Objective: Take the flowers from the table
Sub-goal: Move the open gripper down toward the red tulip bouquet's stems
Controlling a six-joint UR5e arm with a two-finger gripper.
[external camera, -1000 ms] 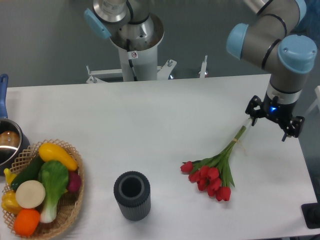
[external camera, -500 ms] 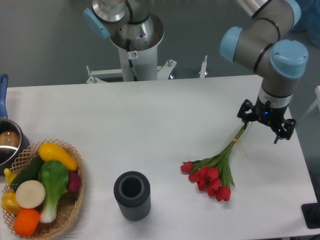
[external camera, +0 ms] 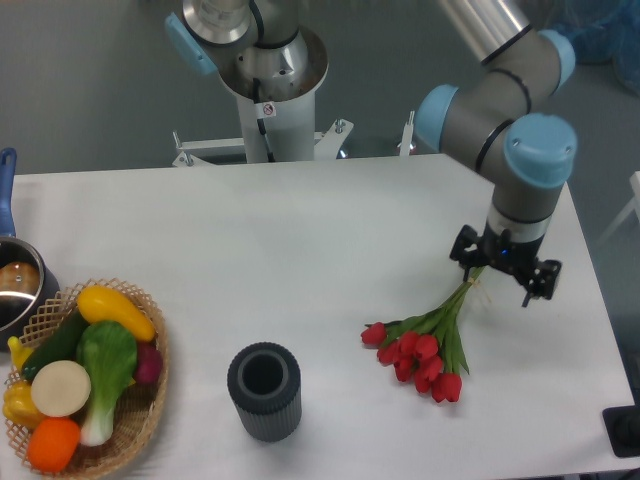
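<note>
1. Since the earlier pictures the gripper [external camera: 504, 268] has travelled left and toward the camera along the stems, from beyond their cut ends to a spot over the upper part of the bundle; the flowers [external camera: 425, 345] have not shifted.
2. Its two dark fingers are spread apart, one on each side of the stems, with nothing pinched between them.
3. The flowers lie flat on the white table [external camera: 300, 250], red tulip heads pointing toward the camera and left, pale green stems running up and right under the gripper.
4. Whether the fingers touch the stems cannot be told from this view.
5. A dark grey ribbed vase [external camera: 264, 391] stands upright, well to the left of the flowers and a little nearer the camera.
6. Far left of the flowers, at the table's edge, sits a wicker basket [external camera: 148, 408] of vegetables, among them a bok choy [external camera: 105, 368] and a yellow squash [external camera: 115, 311].
7. Behind the basket, a steel pot [external camera: 18, 288] with a blue handle is cut off by the frame.
8. The robot's base column [external camera: 268, 95] rises behind the table, up and left of the flowers.
</note>
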